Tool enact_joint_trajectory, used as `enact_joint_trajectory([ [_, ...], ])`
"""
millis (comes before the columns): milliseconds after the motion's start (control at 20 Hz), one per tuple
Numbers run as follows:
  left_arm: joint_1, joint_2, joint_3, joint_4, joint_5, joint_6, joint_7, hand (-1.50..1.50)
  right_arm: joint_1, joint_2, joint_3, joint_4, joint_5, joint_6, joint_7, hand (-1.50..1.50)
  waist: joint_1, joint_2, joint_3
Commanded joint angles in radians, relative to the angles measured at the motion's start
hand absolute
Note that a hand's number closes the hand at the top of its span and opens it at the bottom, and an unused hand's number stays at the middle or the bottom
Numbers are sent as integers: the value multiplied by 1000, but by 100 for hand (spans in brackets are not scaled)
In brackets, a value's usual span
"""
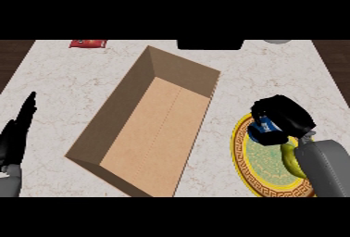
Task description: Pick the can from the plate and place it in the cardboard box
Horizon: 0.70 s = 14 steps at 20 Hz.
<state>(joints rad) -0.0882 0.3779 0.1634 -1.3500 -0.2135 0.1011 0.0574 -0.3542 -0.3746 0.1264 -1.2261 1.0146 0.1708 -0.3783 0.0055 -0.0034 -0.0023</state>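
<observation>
Blue and partly hidden, the can (263, 128) is sitting at the far left part of the plate (240, 152), a round plate with a yellow patterned rim and a green centre, lying on the right side of the marble counter (61, 78). The right hand (282, 118) is curling its black fingers round the can, covering most of it. Something yellow-green (292, 157) is lying on the plate beside the grey forearm. The cardboard box (150, 129) is lying open in the middle of the counter, just left of the plate, its inside bare. The left hand (17, 134) is resting at the left edge, fingers straight and pointing up. A red packet (87, 43) is lying at the far left edge.
</observation>
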Motion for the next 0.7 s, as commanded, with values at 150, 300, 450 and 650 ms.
enact_joint_trajectory([
  [150, 1, 0, 3, -35, -12, -10, 44, 0, 29, -8, -103, -150, -42, -75, 23, 150, -10, 0, 2],
  [300, 17, -29, -3, 11, -23, 13, -4, 0, 24, 8, -139, -251, -118, -106, -38, 150, -18, 0, 2],
  [450, -25, 12, 21, -20, 0, -31, 62, 0, -18, 11, -127, -315, -160, -36, -60, 150, -9, 1, 2],
  [650, 40, -6, 29, -26, 4, -29, -18, 0, -73, 95, -71, -398, -169, 38, 45, 150, 0, 2, 2],
])
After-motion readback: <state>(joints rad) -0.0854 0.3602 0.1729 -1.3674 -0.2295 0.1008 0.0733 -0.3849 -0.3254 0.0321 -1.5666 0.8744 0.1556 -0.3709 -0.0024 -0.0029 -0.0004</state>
